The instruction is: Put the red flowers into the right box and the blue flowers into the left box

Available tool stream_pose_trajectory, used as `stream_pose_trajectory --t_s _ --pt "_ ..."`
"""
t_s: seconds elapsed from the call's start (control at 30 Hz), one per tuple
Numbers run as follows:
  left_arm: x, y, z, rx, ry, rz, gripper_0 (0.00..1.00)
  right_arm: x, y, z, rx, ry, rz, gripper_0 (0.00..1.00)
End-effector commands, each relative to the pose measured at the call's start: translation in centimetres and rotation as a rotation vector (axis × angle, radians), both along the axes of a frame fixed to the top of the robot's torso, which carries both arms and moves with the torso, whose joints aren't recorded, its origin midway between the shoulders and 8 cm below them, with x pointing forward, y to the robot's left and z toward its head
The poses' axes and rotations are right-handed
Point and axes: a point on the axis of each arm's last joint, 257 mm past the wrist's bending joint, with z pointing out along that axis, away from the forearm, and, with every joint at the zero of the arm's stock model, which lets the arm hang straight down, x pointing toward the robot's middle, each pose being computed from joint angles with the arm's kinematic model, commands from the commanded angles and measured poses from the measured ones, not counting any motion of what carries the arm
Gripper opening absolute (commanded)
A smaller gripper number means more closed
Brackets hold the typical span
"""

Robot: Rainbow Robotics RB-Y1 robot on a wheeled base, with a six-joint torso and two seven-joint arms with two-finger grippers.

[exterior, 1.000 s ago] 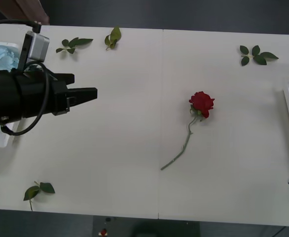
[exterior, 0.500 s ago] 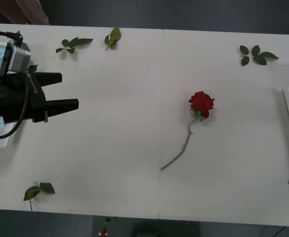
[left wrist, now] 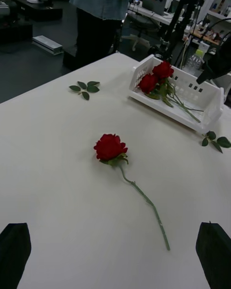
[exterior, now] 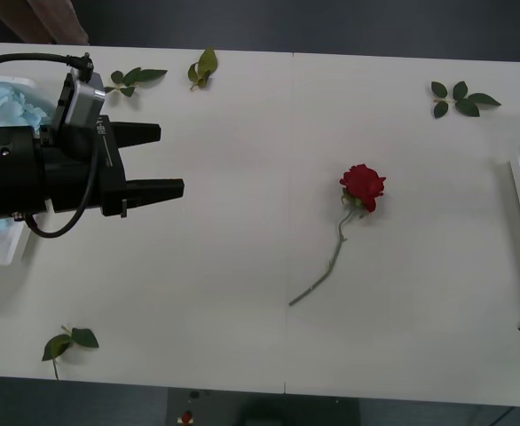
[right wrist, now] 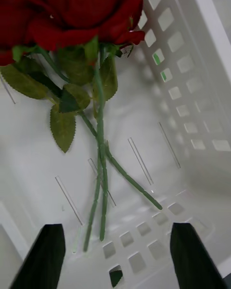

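You see left gripper (exterior: 171, 161) spread, empty, near table (exterior: 242, 222) left edge; one red rose (exterior: 362, 187) lies mid-table. Right gripper (right wrist: 115, 253) spread over right box (right wrist: 192, 53) holding roses (right wrist: 67, 9)

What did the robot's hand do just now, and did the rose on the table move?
The left hand pulled back toward the left box, then swung out over the table again, open and empty, pointing toward the rose. It grabbed nothing. The rose lies where it was, and the loose leaves haven't moved. The right hand hangs open over the right box.
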Motion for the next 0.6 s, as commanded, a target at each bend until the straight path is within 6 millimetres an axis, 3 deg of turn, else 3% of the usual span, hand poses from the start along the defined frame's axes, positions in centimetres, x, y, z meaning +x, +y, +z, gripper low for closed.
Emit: stream_pose_trajectory --t_s 0.03,0.17,0.43,0.6 --pt "-0.2 0.6 1.4 0.038 -0.082 -0.021 1.0 1.1 2.6 3.4 -0.064 -0.001 0.089 1.0" --pt "-0.5 0.5 1.6 0.029 -0.078 -0.034 1.0 1.7 5.6 4.0 -0.078 0.015 0.168 1.0" --pt "-0.6 0.6 1.5 0.032 -0.076 -0.032 1.0 4.0 13.5 4.0 0.031 0.002 0.349 1.0" --pt "-0.6 0.6 1.5 0.032 -0.076 -0.032 1.0 4.9 16.8 3.7 0.057 0.004 0.41 1.0"
